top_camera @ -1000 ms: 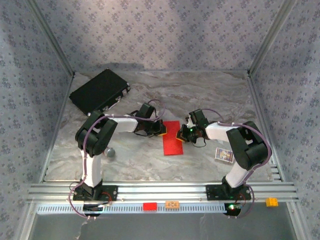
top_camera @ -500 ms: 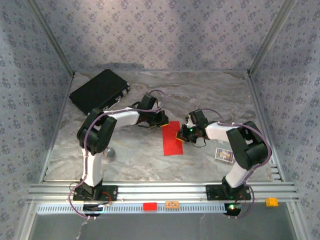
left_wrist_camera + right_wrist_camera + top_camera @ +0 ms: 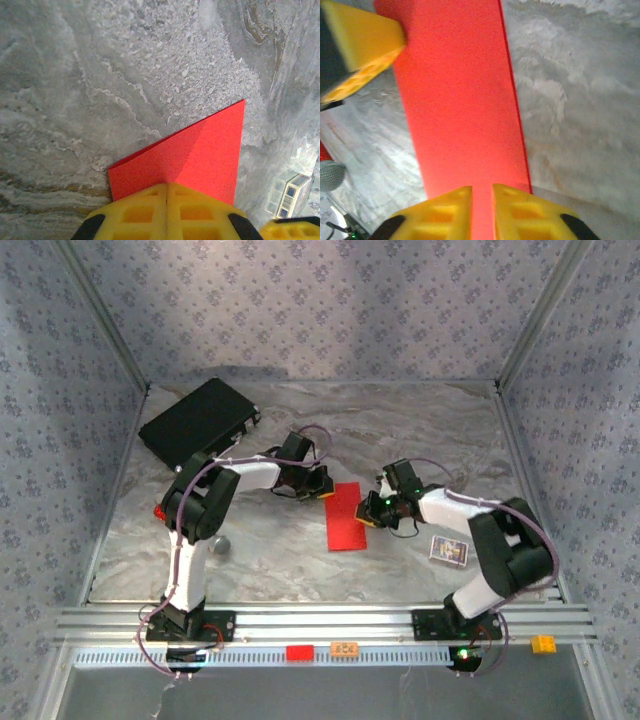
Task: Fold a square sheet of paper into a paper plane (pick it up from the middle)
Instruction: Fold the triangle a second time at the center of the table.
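The black case [image 3: 200, 420] lies closed in the upper left of the overhead view (its contents hidden), and a small printed box [image 3: 448, 550] sits toward the right. At mid-frame the sheet of paper [image 3: 343, 525], folded to a long red strip, lies on the table [image 3: 430, 440]. The left gripper [image 3: 167, 200] is pinched tight on the strip's upper-left corner. The right gripper [image 3: 481, 205] stands a slit apart over its right edge; whether it grips, I cannot tell. A grey round object [image 3: 218, 544] sits lower left, well apart, with bare marble around the strip.
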You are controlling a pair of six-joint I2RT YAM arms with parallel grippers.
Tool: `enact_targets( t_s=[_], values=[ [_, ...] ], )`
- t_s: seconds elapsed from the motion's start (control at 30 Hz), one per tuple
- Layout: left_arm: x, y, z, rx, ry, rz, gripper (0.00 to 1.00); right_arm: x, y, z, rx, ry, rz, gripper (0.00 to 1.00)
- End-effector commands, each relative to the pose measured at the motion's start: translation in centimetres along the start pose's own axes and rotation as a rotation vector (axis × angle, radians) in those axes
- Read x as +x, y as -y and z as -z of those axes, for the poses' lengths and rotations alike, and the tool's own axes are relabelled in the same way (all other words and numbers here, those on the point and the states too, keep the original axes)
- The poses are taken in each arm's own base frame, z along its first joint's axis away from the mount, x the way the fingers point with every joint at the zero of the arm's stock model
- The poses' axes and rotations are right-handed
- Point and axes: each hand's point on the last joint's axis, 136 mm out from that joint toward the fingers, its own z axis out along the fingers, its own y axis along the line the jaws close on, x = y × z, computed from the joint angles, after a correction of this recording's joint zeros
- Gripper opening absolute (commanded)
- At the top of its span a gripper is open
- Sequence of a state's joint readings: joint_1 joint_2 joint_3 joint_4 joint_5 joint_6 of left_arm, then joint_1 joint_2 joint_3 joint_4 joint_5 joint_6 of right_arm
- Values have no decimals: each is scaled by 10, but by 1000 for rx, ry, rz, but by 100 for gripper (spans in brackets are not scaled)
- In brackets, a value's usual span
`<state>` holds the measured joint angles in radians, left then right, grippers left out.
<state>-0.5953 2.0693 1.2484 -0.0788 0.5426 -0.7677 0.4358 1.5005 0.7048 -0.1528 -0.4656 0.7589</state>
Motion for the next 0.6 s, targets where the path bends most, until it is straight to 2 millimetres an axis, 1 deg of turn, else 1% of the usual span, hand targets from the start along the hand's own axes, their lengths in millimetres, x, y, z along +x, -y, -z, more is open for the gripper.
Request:
enact_targets(
  t_s=[0.0, 0.1, 0.23, 0.37, 0.47, 0.57],
  values=[
    [12, -28, -8, -62, -33, 42, 4, 13, 9, 21, 43, -5, -44, 27],
    [15, -30, -9, -61, -40, 47, 4, 27, 15, 25, 25, -29, -91, 30],
    [17, -31, -8, -60, -40, 53, 4, 47, 15, 22, -20, -88, -134, 31],
    [16, -29, -7, -55, -36, 51, 4, 64, 23, 20, -19, -127, -159, 32],
    [16, -29, -7, -54, -37, 52, 4, 72, 26, 15, -32, -150, -179, 33],
    [16, -28, -7, -49, -36, 55, 4, 76, 29, 10, -34, -159, -185, 34]
  ],
)
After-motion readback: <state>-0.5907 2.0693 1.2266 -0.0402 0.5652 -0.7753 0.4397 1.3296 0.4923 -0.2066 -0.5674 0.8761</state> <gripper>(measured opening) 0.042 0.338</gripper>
